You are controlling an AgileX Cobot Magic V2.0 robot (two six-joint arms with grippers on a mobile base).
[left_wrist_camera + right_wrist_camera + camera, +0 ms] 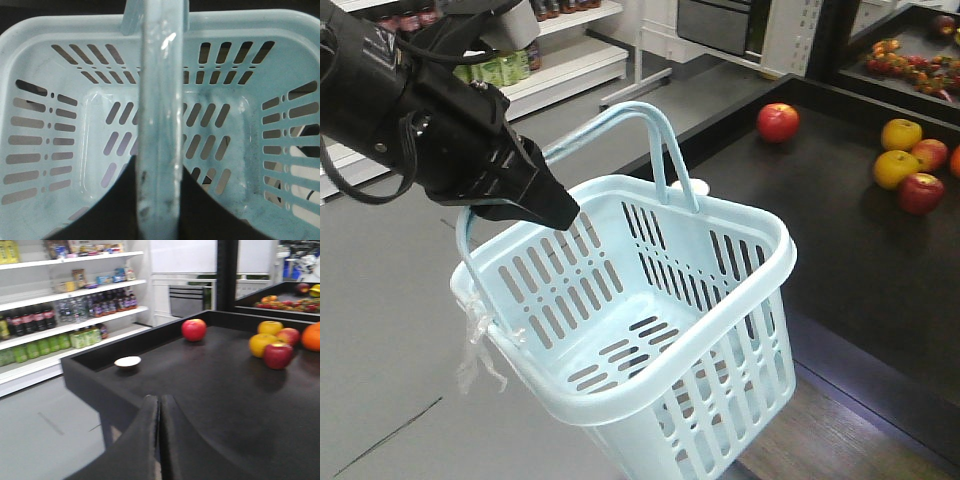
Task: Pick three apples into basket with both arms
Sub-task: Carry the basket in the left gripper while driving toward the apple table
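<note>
My left gripper [556, 207] is shut on one hoop handle of the pale blue basket [740, 310], which hangs tilted and empty off the black table's near left corner. In the left wrist view the handle [160, 125] runs between my dark fingers [112, 207] above the basket's slotted bottom [235, 130]. One red apple [777, 122] [194, 330] lies alone at the table's back. A dark red apple [920, 192] [278, 355] and a red-yellow apple [931, 153] [288, 335] sit at the right. My right gripper [160, 405] is shut and empty over the table's near edge.
Two yellow apples [901, 133] [894, 168] and an orange [311, 336] crowd the red ones at the right. A small white dish [127, 362] sits by the table's raised left rim [125, 342]. Store shelves [60, 315] stand beyond the grey floor. Clear plastic [475, 345] hangs from the basket rim.
</note>
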